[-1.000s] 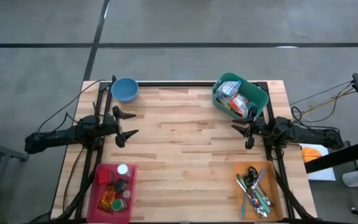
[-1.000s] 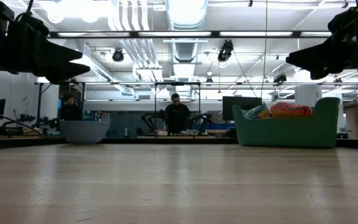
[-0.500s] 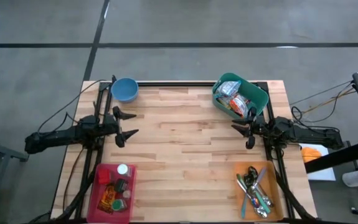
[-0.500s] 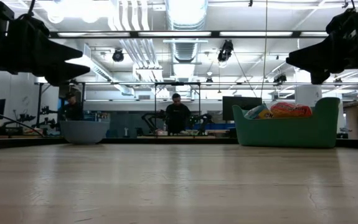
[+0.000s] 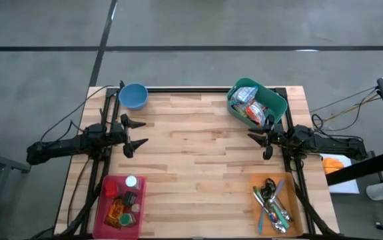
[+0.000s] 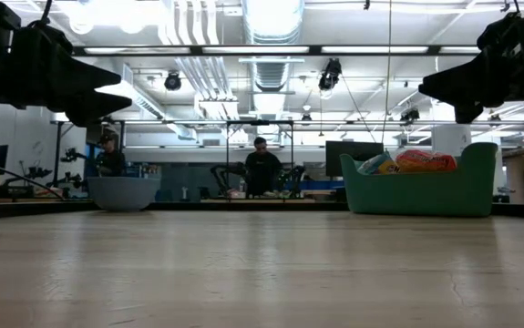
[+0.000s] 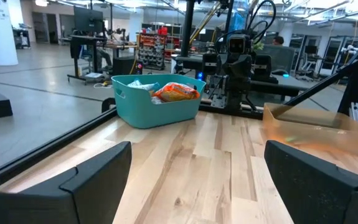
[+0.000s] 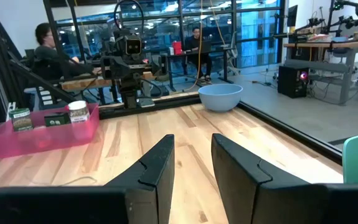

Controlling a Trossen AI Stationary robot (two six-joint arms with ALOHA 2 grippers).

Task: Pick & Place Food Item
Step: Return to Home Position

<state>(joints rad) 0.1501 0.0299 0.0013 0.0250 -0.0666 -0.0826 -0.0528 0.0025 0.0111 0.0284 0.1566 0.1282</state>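
From overhead I see the left gripper (image 5: 144, 132) spread open by the left edge of the table (image 5: 198, 167), and the right gripper (image 5: 258, 145) parted by its right edge. Cutlery (image 5: 271, 203) lies in the orange bin (image 5: 295, 188), and food packets (image 5: 250, 107) lie in the green bin (image 5: 279, 101).

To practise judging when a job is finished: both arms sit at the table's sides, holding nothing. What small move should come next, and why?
Probably just hold both arms in place. The left gripper and right gripper hover empty at opposite table edges, jaws open; cutlery lies in the orange bin, packets in the green bin.
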